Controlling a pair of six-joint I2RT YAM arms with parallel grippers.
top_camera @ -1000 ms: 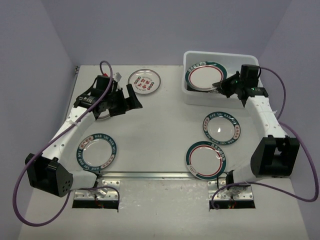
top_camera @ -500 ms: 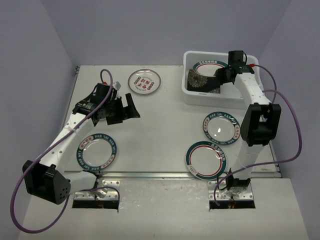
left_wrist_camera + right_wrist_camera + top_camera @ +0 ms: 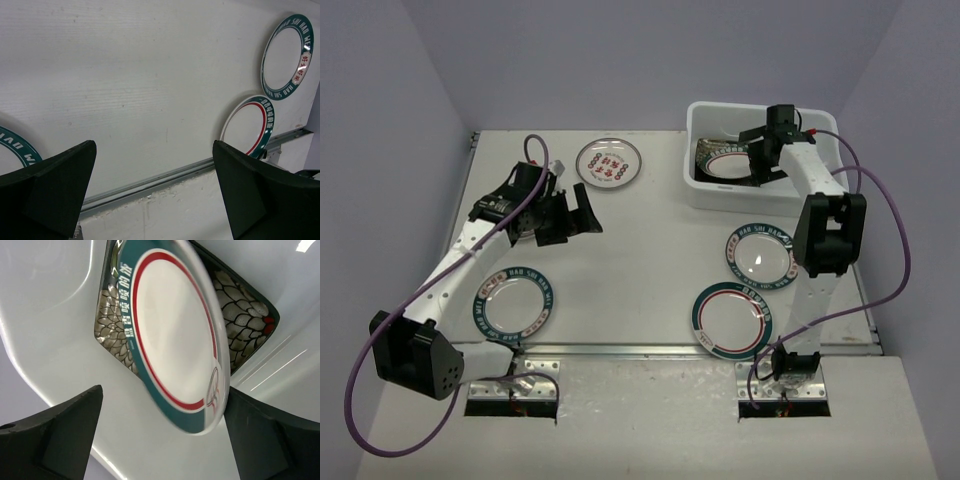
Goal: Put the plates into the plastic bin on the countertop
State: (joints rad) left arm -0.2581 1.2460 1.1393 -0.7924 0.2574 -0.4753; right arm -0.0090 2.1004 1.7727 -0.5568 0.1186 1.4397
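The white plastic bin (image 3: 760, 195) stands at the back right of the countertop (image 3: 650, 250). My right gripper (image 3: 757, 158) hangs over it, jaws wide open. In the right wrist view a teal-rimmed plate with a red ring (image 3: 175, 335) sits tilted and blurred between the fingers (image 3: 60, 435), its edge close to the right finger, over a black floral plate (image 3: 240, 325) in the bin (image 3: 55, 315). Three teal-rimmed plates (image 3: 514, 305) (image 3: 760, 253) (image 3: 733, 320) and the red-patterned plate (image 3: 609, 163) lie on the countertop. My left gripper (image 3: 578, 222) is open and empty above the table, just in front of the red-patterned plate.
A metal rail (image 3: 700, 350) runs along the near edge of the countertop; it also shows in the left wrist view (image 3: 175, 175), with three teal-rimmed plates (image 3: 287, 55) (image 3: 247, 125) beyond it. Purple-grey walls close in the sides and back.
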